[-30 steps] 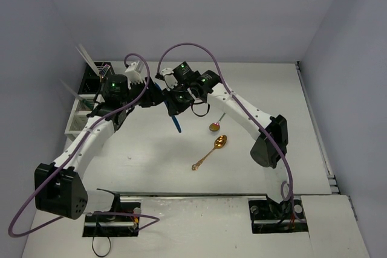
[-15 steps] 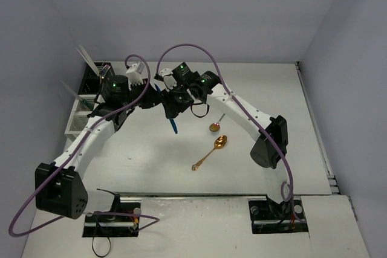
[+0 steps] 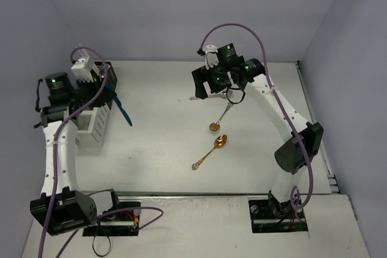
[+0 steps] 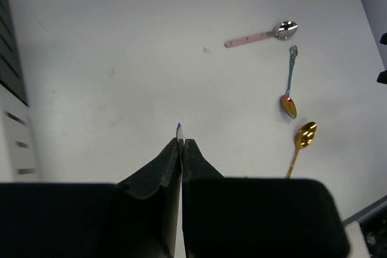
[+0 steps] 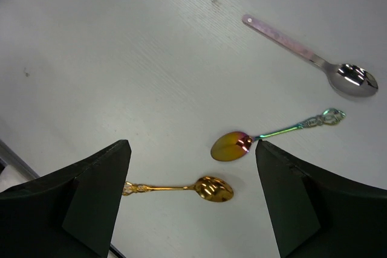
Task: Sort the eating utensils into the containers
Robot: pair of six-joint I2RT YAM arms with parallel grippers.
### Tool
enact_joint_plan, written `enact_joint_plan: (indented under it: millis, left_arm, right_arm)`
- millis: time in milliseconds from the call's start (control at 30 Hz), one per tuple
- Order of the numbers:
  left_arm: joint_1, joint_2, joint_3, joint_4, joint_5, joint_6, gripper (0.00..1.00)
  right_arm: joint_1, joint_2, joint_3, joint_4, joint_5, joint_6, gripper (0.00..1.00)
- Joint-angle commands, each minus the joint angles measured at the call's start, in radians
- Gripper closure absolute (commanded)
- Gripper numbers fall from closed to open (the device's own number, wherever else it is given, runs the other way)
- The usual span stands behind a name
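The left gripper (image 4: pixel 181 143) has its fingers pressed together on the blue-handled piece (image 3: pixel 123 110). In the wrist view only a blue tip shows past the fingertips. From above, the piece hangs at a slant just to the right of the white caddy (image 3: pixel 97 126), with its free end pointing away from that caddy. The step in hand looks like dropping it into a container. To do that well, the arm should swing the free end back over the white caddy's open top and tip the piece nearer to upright. It should lower the end past the rim before the fingers part, or the piece may catch on a slat and tumble outside. The black caddy (image 4: pixel 8 58) stands right behind the white caddy, and which one suits this piece cannot be told.

Well to the right of the white caddy, the right gripper (image 5: pixel 192 149) is spread and empty. It hovers above the pink-handled spoon (image 5: pixel 302 52), the iridescent spoon (image 5: pixel 242 143) and the gold spoon (image 5: pixel 205 188), which lie on the table (image 3: pixel 157 149).
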Motion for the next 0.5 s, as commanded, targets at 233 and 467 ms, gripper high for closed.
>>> enact_joint_plan:
  millis: [233, 467]
  left_arm:
    - [0.304, 0.205, 0.477, -0.077, 0.175, 0.232, 1.00]
    - [0.339, 0.380, 0.646, -0.021, 0.167, 0.197, 1.00]
  right_arm:
    - [0.019, -0.058, -0.092, 0.019, 0.192, -0.049, 0.24]
    - [0.019, -0.046, -0.097, 0.018, 0.228, -0.060, 0.24]
